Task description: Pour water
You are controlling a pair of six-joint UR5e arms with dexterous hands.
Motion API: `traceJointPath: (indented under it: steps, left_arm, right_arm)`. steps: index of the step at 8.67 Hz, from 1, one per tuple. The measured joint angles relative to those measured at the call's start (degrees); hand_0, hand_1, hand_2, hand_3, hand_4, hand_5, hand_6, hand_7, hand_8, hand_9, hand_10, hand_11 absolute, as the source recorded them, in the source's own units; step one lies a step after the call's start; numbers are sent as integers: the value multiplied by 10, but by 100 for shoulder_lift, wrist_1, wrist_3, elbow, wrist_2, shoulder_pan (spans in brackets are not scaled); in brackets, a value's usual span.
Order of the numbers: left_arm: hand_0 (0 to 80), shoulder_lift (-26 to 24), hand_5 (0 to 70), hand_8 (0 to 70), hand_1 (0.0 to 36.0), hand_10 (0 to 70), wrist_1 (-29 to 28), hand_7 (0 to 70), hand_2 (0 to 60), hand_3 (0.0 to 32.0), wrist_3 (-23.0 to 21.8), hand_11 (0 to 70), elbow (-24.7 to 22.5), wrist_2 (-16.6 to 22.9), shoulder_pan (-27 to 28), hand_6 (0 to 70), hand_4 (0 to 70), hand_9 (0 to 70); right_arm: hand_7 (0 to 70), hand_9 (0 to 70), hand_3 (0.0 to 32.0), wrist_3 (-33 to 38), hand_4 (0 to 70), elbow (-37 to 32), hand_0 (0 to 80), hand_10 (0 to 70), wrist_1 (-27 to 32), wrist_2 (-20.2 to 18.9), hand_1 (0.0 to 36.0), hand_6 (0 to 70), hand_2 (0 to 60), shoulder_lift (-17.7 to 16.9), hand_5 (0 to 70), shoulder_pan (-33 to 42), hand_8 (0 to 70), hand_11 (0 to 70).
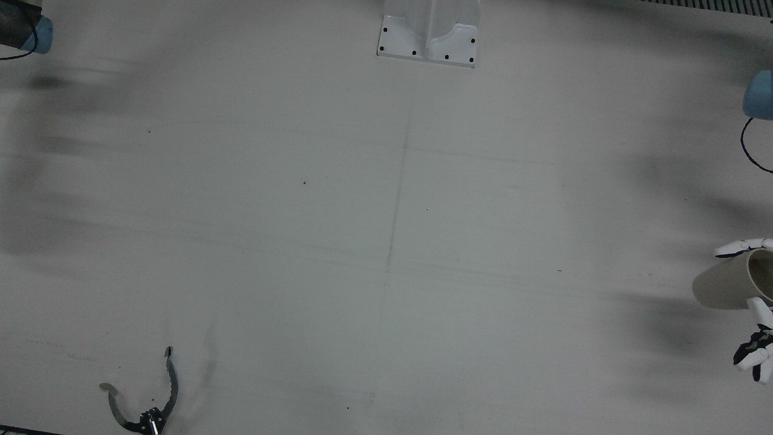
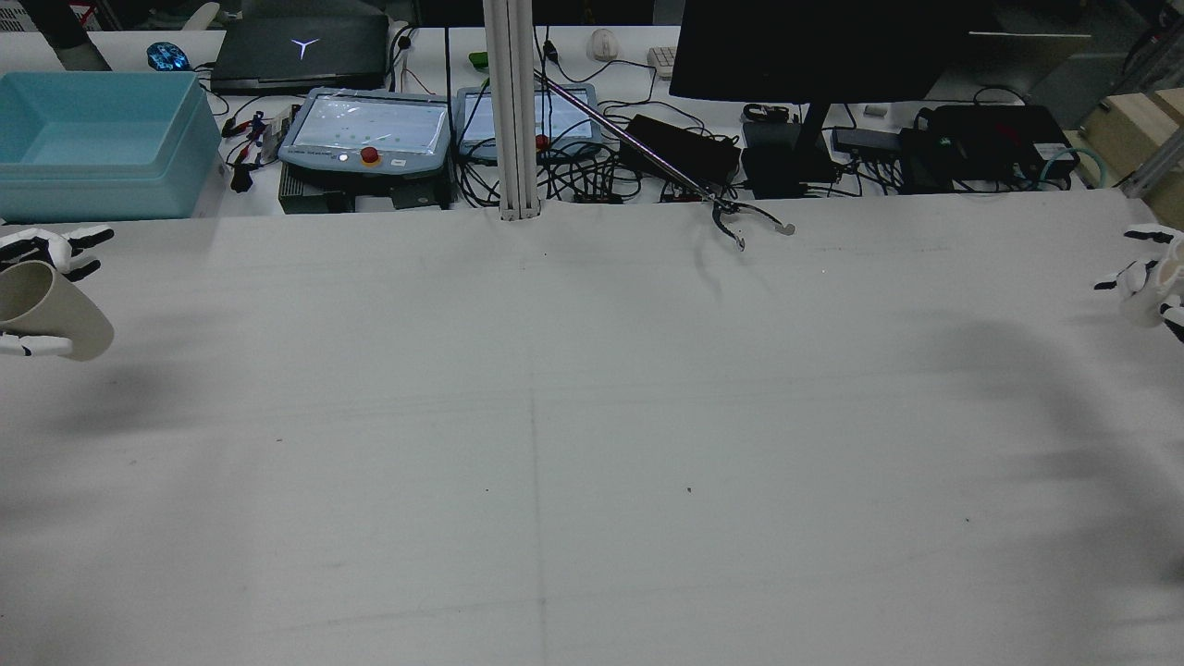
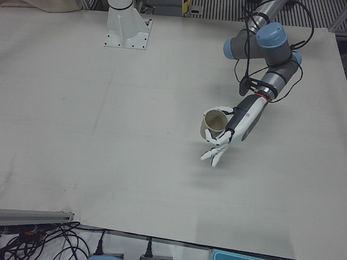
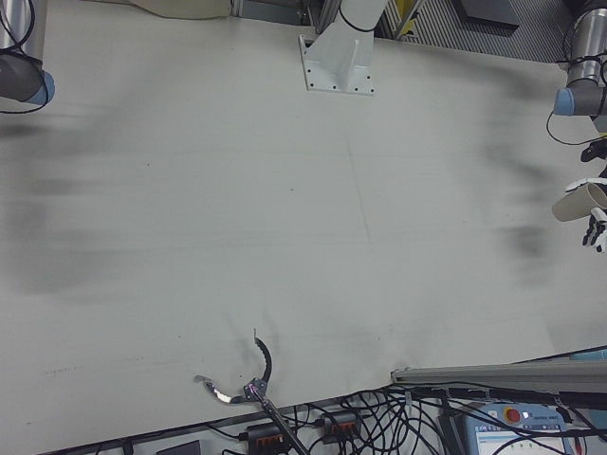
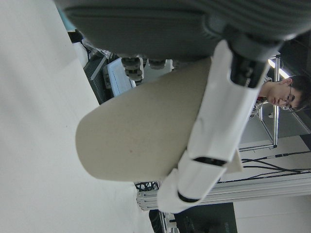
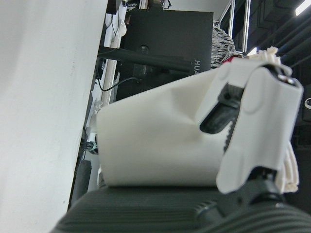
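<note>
My left hand is shut on a beige cup and holds it tilted above the table, at the far left edge in the rear view and the right edge in the front view. In the left hand view a finger lies across the cup. My right hand is shut on a white cup, barely in view at the right edge of the rear view. Whether either cup holds water is hidden.
A metal grabber tool lies at the table's far edge, also in the front view. A white post base stands at the robot's side. A blue bin and teach pendants sit beyond the table.
</note>
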Motion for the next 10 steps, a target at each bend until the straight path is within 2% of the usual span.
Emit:
traceJointPath:
  steps: [1,2,3,4,5,6,7,9,10]
  left_arm:
    - [800,92,700,23,360,39,-155,91,504,0,102,105,76,0,9,117,253,4]
    - [800,166,700,22,360,39,-339,90,480,0,192,105,212,-3,18,116,254,4]
    - [800,213,700,22,360,38,-539,89,430,0,265,103,378,-6,24,116,255,3]
    - [800,260,700,25,360,36,-759,88,294,0,333,100,575,-7,30,119,255,3]
    - [800,285,700,29,360,31,-934,81,174,0,376,92,759,-11,34,120,245,2]
    - [800,297,700,29,360,23,-1134,75,60,0,452,78,975,-14,40,118,241,1]
    - [800,298,700,26,360,19,-1355,71,10,0,547,68,1225,-19,43,113,230,0]
    - [800,292,700,20,357,7,-1782,64,0,0,713,46,1715,-42,52,103,200,0]
    - [800,290,700,16,326,0,-1917,55,0,0,793,29,1878,-48,54,94,180,0]
  right_arm:
    - [587,700,0,2,113,-565,628,98,213,5,360,503,600,268,213,-75,544,173]
    - [118,159,6,11,5,-843,591,0,323,7,265,186,108,416,106,-110,140,0]
    - [0,0,180,17,0,-898,552,0,368,3,221,59,2,457,68,-113,2,0]
    - [0,0,292,21,0,-821,545,0,389,-11,212,14,0,431,59,-98,0,0]
    - [0,0,320,23,0,-652,537,0,392,-27,203,0,0,368,55,-73,0,0]
    - [0,0,320,18,0,-386,532,0,384,-46,199,0,0,261,52,-19,0,0]
    - [0,0,320,9,0,-45,528,0,359,-65,201,4,2,94,52,71,0,0]
    - [0,0,320,-3,0,657,529,0,314,-90,210,27,59,-325,53,247,0,0]
    - [0,0,320,-7,0,917,528,0,303,-93,212,30,68,-502,54,310,0,0]
